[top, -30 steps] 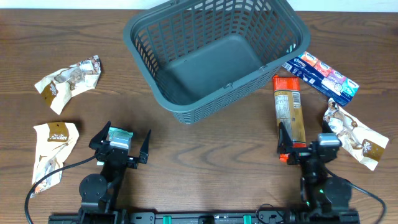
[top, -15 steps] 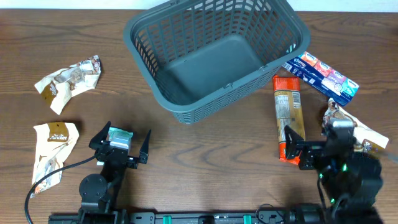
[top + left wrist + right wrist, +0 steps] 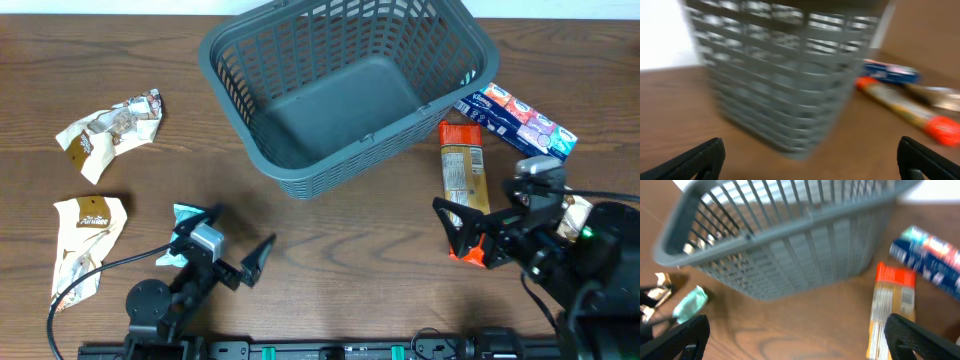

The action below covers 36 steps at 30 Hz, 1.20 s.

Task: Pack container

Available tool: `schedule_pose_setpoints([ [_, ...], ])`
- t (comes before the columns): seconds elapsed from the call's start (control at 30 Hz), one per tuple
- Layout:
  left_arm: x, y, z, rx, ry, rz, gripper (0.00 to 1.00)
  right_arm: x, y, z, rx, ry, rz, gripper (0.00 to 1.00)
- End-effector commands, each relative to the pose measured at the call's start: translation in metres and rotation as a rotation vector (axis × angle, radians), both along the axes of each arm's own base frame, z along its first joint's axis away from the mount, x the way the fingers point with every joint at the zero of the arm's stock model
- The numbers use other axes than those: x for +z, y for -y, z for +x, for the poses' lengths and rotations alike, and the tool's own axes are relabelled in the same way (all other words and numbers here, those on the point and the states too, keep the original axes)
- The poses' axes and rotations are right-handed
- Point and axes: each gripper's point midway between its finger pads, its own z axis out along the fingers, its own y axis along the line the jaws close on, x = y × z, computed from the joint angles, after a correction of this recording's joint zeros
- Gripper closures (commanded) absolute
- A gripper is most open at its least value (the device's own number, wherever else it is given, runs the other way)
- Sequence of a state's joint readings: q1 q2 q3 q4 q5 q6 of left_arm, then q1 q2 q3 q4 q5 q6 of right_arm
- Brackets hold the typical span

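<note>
Container (image 3: 345, 105): dark grey slotted basket; sat skewed on the wooden table (image 3: 340, 230), floor bare, nothing inside.

Left gripper (image 3: 232, 240): hovered on the arms' side of the container, off its left front corner; fingers spread wide, nothing between them.

Right gripper (image 3: 483, 215): hovered off the container's right front corner; fingers spread wide, gripping nothing; crossed the long packet's nearer orange end with one finger, as seen from overhead.

Long packet (image 3: 463, 170), brown with orange ends: lay just in front of the container's front right corner, far end close to its wall.

Blue packet (image 3: 515, 120): lay just beside the container's right wall; contact could not be told.

Teal packet (image 3: 185, 213): lay beneath the left gripper, front-left of the container, partly hidden.

Crumpled wrapper (image 3: 110, 130), white and brown: lay well left of the container.

Flat packet (image 3: 85, 235), white and brown: lay well left of the container and further towards the arms.

Third wrapper (image 3: 575, 212): lay right of the container, mostly hidden by the right arm.
</note>
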State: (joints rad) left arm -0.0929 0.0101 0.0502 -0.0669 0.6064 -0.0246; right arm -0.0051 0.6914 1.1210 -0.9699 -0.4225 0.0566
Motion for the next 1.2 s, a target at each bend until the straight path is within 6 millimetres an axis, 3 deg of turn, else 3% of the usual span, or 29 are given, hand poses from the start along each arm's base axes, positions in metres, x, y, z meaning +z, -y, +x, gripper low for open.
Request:
schedule_pose_setpoints([
  [0.0, 0.015, 0.028, -0.031, -0.213, -0.094, -0.110, 0.01, 0.038, 0.005, -0.003, -0.020, 0.092, -0.035, 0.01],
  [0.2, 0.082, 0.020, -0.045, -0.168, -0.046, -0.054, 0.01, 0.076, 0.034, 0.001, -0.177, 0.093, -0.121, 0.01],
  [0.33, 0.121, 0.012, -0.049, -0.116, -0.044, -0.015, 0.01, 0.095, 0.033, 0.006, -0.172, 0.049, -0.107, 0.01],
  [0.43, 0.144, 0.018, -0.055, -0.167, -0.016, -0.023, 0.01, 0.106, 0.011, 0.005, -0.037, 0.019, -0.082, 0.01],
  [0.53, 0.145, 0.031, -0.067, -0.275, -0.024, -0.036, 0.01, 0.113, -0.007, 0.001, 0.072, 0.011, -0.034, 0.01],
  [0.8, 0.145, 0.042, -0.081, -0.387, -0.081, -0.090, 0.01, 0.141, -0.028, 0.002, 0.195, 0.125, 0.032, 0.01],
  [0.87, 0.144, 0.042, -0.080, -0.380, -0.141, -0.138, 0.01, 0.141, -0.017, 0.012, 0.097, 0.111, 0.043, 0.01],
  [1.0, 0.148, 0.046, -0.084, -0.400, -0.205, -0.195, 0.01, 0.124, 0.020, 0.037, -0.151, 0.028, 0.008, 0.01],
  [1.17, 0.168, 0.051, -0.091, -0.449, -0.180, -0.187, 0.01, 0.109, 0.032, 0.067, -0.189, -0.044, -0.037, 0.01],
])
